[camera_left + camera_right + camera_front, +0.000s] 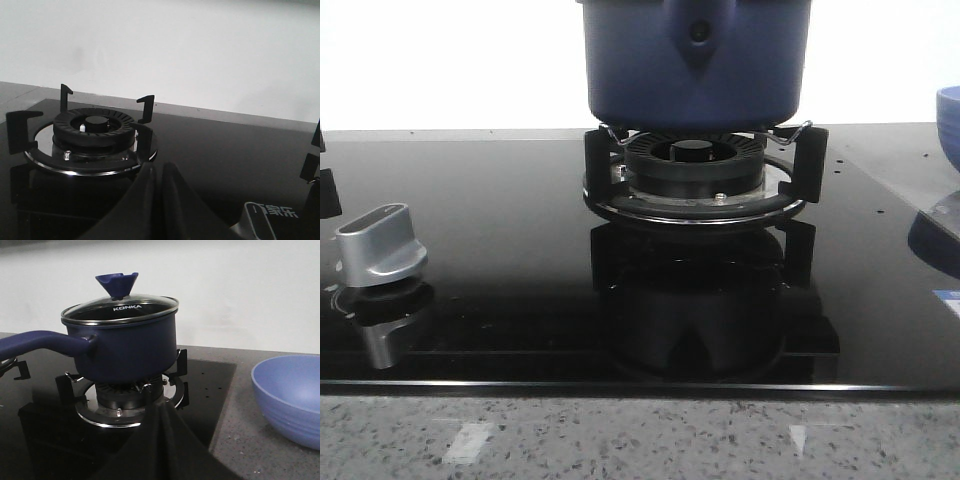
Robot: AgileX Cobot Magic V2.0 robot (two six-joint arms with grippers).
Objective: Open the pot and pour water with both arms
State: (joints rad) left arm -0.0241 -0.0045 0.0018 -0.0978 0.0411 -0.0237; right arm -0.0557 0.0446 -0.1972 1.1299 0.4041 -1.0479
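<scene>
Both grippers, left (159, 210) and right (162, 450), hold fingers pressed together.

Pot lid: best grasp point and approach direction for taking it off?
Grip the blue knob on top of the glass lid, coming straight down from above. It is the only raised part, centred on the lid, and flares wider toward its top, so closed fingers should catch under the flare. The lid sits flat on the pot, leaving its rim little to pinch.
</scene>
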